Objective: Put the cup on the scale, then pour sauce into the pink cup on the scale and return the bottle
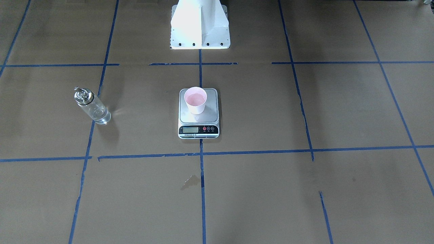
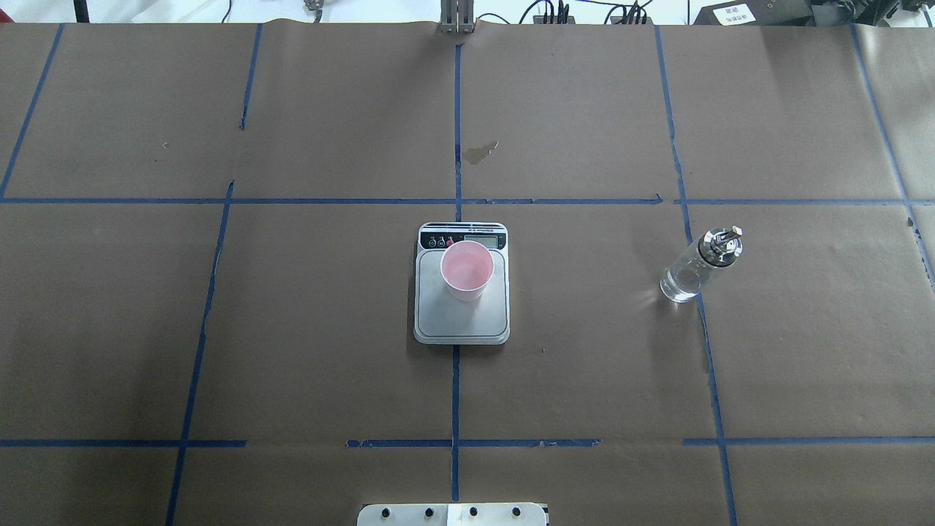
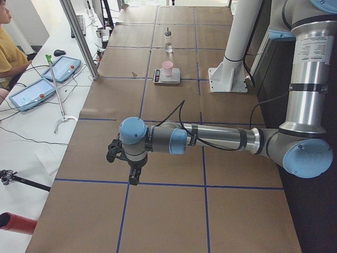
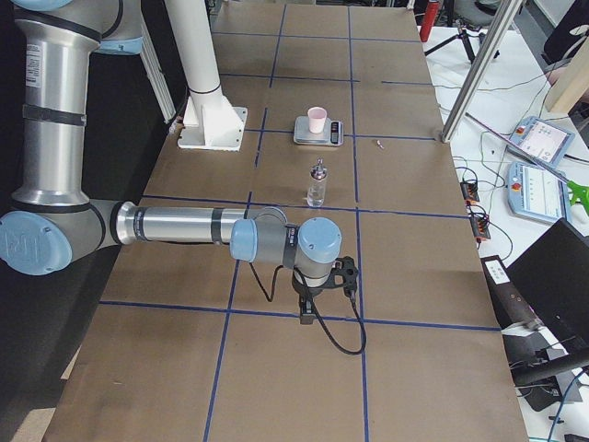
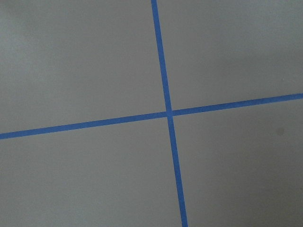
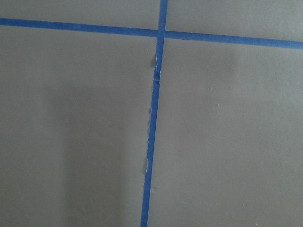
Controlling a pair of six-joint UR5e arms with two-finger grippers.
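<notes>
The pale pink cup [image 1: 195, 100] stands upright on the steel plate of the scale [image 1: 208, 116] at the table's middle; the overhead view shows cup [image 2: 467, 270] and scale [image 2: 438, 321] too. The clear glass bottle [image 2: 697, 264] with its metal spout stands upright on the robot's right, apart from the scale, with clear sauce [image 2: 678, 285] low inside it. My left gripper [image 3: 134, 176] hangs over the table's left end and my right gripper [image 4: 306, 313] over its right end, both far from the cup and bottle. I cannot tell whether either is open or shut.
The white robot base [image 1: 200, 30] stands behind the scale. A small dark stain [image 1: 191, 181] marks the paper in front of the scale. Blue tape lines grid the brown table. An operator [image 3: 10, 50] and tablets [image 3: 32, 92] are at the side bench.
</notes>
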